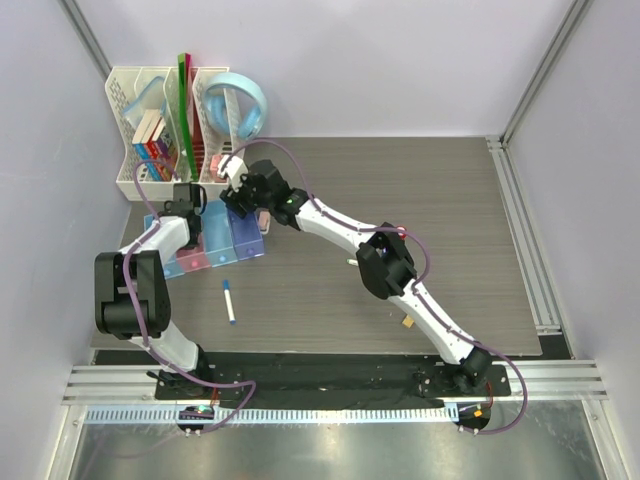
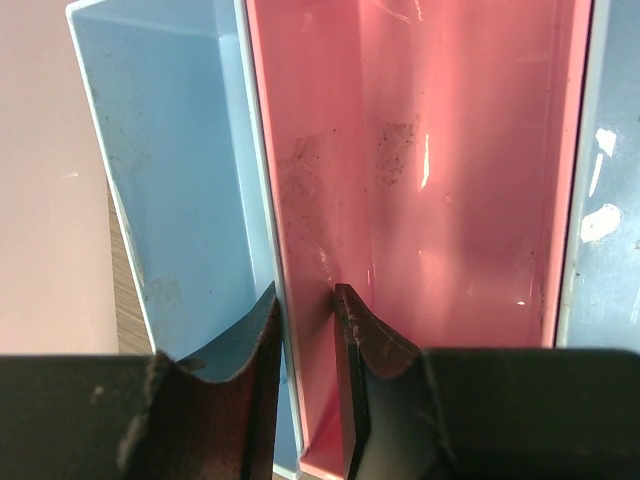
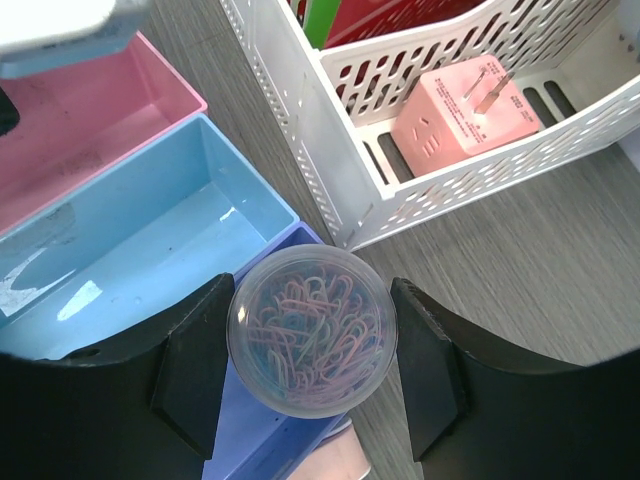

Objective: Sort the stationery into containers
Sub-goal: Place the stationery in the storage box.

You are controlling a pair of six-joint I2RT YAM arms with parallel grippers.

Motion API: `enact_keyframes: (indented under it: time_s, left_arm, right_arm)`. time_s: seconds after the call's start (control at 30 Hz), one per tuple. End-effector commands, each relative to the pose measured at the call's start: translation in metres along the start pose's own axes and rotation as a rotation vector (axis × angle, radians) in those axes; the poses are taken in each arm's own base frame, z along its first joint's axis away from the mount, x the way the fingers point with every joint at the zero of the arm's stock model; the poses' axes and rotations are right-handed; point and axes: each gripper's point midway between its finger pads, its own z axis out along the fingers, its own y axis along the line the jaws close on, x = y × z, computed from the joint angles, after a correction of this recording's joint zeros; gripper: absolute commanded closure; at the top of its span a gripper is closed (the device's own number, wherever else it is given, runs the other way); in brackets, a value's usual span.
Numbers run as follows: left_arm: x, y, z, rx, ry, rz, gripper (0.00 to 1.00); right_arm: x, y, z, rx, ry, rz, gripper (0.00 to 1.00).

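The row of bins (image 1: 212,262) lies at the table's far left. My left gripper (image 1: 189,203) is shut on the wall between the left blue bin (image 2: 170,160) and the pink bin (image 2: 450,170), one finger in each (image 2: 305,300). My right gripper (image 1: 240,190) holds a round clear tub of coloured paper clips (image 3: 312,330) over the purple bin (image 3: 260,440), beside the second blue bin (image 3: 150,240). A white marker with a blue cap (image 1: 229,300) lies in front of the bins. A thin white pen (image 1: 352,262) and a tan eraser (image 1: 407,322) lie by the right arm. A pinkish eraser (image 1: 264,218) sits beside the purple bin.
A white mesh file organizer (image 1: 160,130) with books and a green ruler (image 1: 184,100) stands just behind the bins. Light-blue headphones (image 1: 240,105) lean next to it. A pink plug adapter (image 3: 460,120) sits in the organizer's near compartment (image 3: 400,170).
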Motion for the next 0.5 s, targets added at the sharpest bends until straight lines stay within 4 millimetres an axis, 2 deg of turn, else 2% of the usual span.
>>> enact_keyframes:
  time_s: [0.0, 0.33, 0.47]
  left_arm:
    - [0.0076, 0.0071, -0.006, -0.026, 0.029, 0.035, 0.76]
    - [0.0071, 0.0051, -0.0039, -0.022, 0.029, 0.038, 0.75]
    - [0.0079, 0.0051, -0.0031, -0.022, 0.032, 0.038, 0.75]
  right_arm:
    - [-0.034, -0.0119, -0.0033, 0.027, -0.091, 0.005, 0.68]
    - [-0.0305, -0.0152, -0.0038, 0.04, -0.078, -0.008, 0.6]
    - [-0.033, -0.0146, -0.0044, 0.041, -0.082, -0.003, 0.5]
